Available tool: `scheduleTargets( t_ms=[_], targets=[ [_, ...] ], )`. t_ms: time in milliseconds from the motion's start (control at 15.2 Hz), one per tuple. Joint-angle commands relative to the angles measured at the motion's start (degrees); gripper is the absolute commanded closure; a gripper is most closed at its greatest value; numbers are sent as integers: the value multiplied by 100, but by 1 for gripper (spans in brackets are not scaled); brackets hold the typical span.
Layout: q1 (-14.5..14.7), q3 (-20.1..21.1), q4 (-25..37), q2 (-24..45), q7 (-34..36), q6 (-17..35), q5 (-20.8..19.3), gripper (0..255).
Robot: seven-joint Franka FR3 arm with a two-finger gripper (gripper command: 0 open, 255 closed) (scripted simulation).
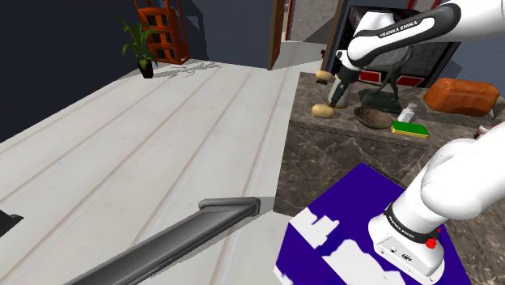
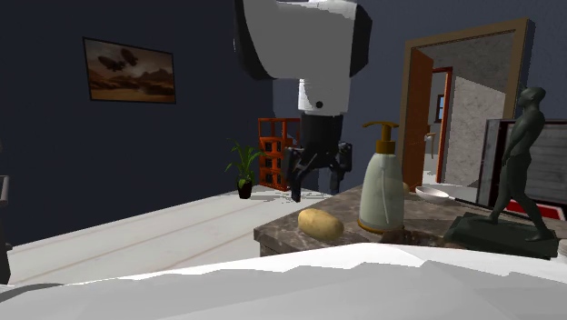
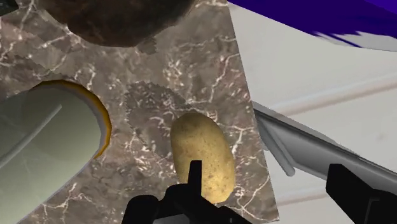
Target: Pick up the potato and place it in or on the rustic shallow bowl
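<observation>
Pincer (image 3: 267, 170) open, empty (hovers nr potato (image 3: 200, 156)); potato on worktop (image 3: 191, 63), ungrasped; pick & transfer to bowl (image 1: 374, 118) pending.

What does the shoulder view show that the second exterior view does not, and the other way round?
Shoulder view, not the other: the green sponge and the purple stand. Second exterior view, not the other: the framed picture. Both share the potato on the marble counter, the open tool near it, and the potted plant.
</observation>
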Motion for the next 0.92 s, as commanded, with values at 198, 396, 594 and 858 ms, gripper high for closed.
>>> scheduleTargets(
  t_ms=[198, 396, 594, 858],
  targets=[
    [245, -443, 444, 1225, -1340, 692, 617, 0],
    [253, -468, 480, 1523, -1605, 907, 848, 0],
    [261, -466, 435, 1736, -1742, 1127, 1041, 0],
    [260, -451, 407, 1927, -1874, 1310, 1226, 0]
  ],
)
